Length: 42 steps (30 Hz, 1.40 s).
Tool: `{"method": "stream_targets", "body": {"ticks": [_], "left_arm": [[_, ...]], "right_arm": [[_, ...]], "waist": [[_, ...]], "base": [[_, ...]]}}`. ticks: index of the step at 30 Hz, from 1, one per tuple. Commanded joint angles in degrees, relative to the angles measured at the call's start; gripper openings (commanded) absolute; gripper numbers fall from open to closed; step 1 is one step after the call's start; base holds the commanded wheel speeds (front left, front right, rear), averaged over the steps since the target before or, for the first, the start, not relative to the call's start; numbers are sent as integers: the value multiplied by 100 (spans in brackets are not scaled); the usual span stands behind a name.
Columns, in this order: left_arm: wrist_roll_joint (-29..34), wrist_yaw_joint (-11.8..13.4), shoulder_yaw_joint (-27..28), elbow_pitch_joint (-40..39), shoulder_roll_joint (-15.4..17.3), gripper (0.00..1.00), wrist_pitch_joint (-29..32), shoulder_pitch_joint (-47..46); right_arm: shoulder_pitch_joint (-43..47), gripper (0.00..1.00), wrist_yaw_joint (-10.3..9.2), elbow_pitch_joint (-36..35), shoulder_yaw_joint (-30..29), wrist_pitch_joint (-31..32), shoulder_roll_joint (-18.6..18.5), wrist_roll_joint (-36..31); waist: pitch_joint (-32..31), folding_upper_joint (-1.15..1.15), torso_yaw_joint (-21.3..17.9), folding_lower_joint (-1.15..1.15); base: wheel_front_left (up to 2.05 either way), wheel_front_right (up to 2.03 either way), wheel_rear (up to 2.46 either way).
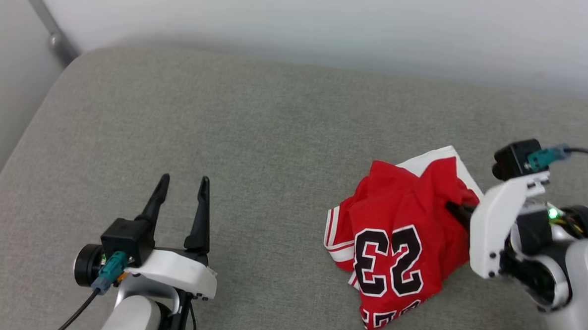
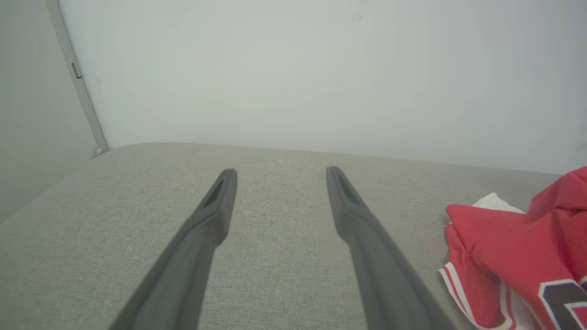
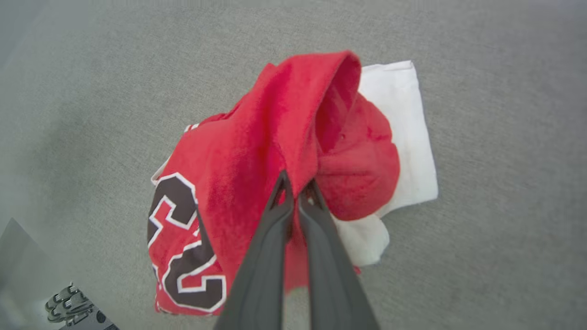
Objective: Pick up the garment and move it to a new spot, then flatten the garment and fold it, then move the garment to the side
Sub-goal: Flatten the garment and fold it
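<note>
Nearest me, the left gripper hangs low over the grey cushion with its fingers spread wide and nothing between them. It is well apart from the garment, which lies off to its right.

The right gripper is the one that matters. Its fingers are pressed together on a raised red fold near the top of the heap, coming in from the heap's right side, so the bulk of the cloth sits to their left and below.

The garment is crumpled on the right part of the cushion. Its long line runs from the black "23" at the near end to a white sleeve at the far end. Any carry, I'd say, will drag that numbered end behind.

From the head view a dark right fingertip shows against the red cloth, left of the pale wrist. I can't tell how many layers are pinched, or whether the heap's underside has left the cushion. The lettering under the number is partly folded away. Beyond is a plain pale wall.
</note>
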Motion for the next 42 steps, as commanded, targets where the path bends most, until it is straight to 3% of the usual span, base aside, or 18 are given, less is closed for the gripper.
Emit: {"method": "stream_targets", "body": {"ticks": [1, 4, 8, 15, 16, 17, 24, 31, 36, 42], "left_arm": [[19, -28, -3, 13, -5, 100, -41, 61], [2, -79, -34, 55, 25, 100, -36, 134], [-5, -73, -55, 91, 97, 100, -8, 270], [-63, 3, -34, 34, 195, 100, 128, 483], [-73, 6, -29, 33, 208, 100, 152, 514], [-73, 26, -25, 30, 216, 100, 170, 536], [-123, 108, 12, -25, 267, 100, 229, 700], [-166, 156, 28, -103, 300, 100, 256, 757], [-147, 180, 15, -215, 293, 100, 229, 587], [-75, 103, -93, -342, 222, 100, 168, 259]], "right_arm": [[176, 0, -4, -95, -8, -36, -45, -40], [871, 0, -4, -752, -165, -29, -31, -156], [2098, 0, -4, -1359, -546, 140, 252, -310], [3604, 2, -3, -1149, -877, 89, 914, -311], [3669, 84, -3, -1056, -856, -15, 945, -325], [3696, 100, -3, -960, -854, -148, 977, -273], [3468, 100, -3, -1100, -787, -1829, 1032, -333], [3106, 100, -4, -1111, -1113, -2817, 956, -446], [2462, 100, -4, -754, -1356, -2918, 712, -474], [1400, 100, -3, 131, -1411, -2348, 208, -368]], "waist": [[-132, 0, -103, 0], [-296, 0, -194, 0], [-477, 0, -337, 0], [-643, 0, -531, 0], [-657, 0, -550, 0], [-673, 0, -566, 0], [-770, 0, -643, 0], [-805, 0, -645, 0], [-611, 0, -566, 0], [-100, 0, -326, 0]], "base": [[0, 0, 0], [0, 0, 0], [0, 0, 0], [0, 0, 0], [0, 0, 0], [0, 0, 0], [0, 0, 0], [0, 0, 0], [0, 0, 0], [0, 0, 0]]}}
